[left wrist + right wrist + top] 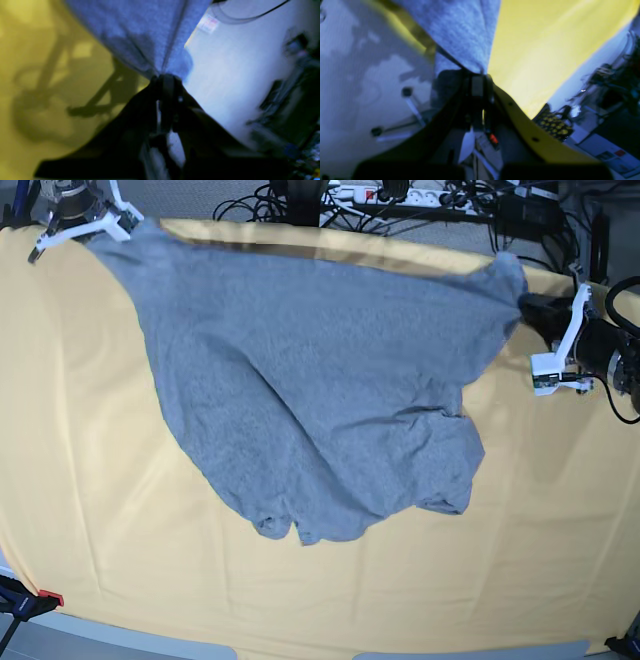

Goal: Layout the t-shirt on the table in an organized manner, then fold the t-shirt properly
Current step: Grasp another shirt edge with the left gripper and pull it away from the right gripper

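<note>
The heather-grey t-shirt [310, 390] hangs stretched between my two grippers above the table [80, 480], its lower part drooping onto the cloth. No lettering shows. My left gripper [522, 302], on the right of the base view, is shut on one corner of the shirt; in the left wrist view the fabric [140, 32] fans out from the closed gripper [166, 80]. My right gripper [118, 222], at the far left corner, is shut on the other corner; the right wrist view shows the cloth [460, 30] pinched in the gripper [478, 75].
Cables and a power strip [400, 195] lie beyond the table's far edge. A black clamp with a red tip [25, 600] holds the cloth at the front left corner. The floor [357, 75] shows past the table edge.
</note>
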{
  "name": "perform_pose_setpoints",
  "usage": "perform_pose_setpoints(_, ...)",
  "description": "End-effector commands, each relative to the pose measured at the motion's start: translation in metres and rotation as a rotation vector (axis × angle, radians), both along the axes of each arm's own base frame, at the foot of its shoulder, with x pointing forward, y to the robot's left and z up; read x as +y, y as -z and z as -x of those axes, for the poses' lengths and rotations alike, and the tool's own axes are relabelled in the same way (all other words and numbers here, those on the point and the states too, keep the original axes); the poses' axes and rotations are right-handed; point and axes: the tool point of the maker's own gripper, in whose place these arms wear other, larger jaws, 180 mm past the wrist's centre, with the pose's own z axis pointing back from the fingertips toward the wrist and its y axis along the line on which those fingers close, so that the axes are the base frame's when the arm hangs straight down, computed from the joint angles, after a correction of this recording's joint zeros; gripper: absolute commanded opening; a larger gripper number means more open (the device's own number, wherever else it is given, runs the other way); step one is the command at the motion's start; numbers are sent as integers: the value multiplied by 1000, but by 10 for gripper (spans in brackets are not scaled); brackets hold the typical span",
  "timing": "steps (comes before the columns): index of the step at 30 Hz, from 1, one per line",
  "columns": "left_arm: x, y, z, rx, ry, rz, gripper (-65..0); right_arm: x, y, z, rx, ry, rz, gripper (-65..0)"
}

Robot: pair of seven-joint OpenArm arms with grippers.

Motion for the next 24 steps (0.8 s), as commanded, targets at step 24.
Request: perform_pose_setpoints(24,9,30,-14,-120,-91,4,-425,23,-16,-42,-181,21,-169,-592)
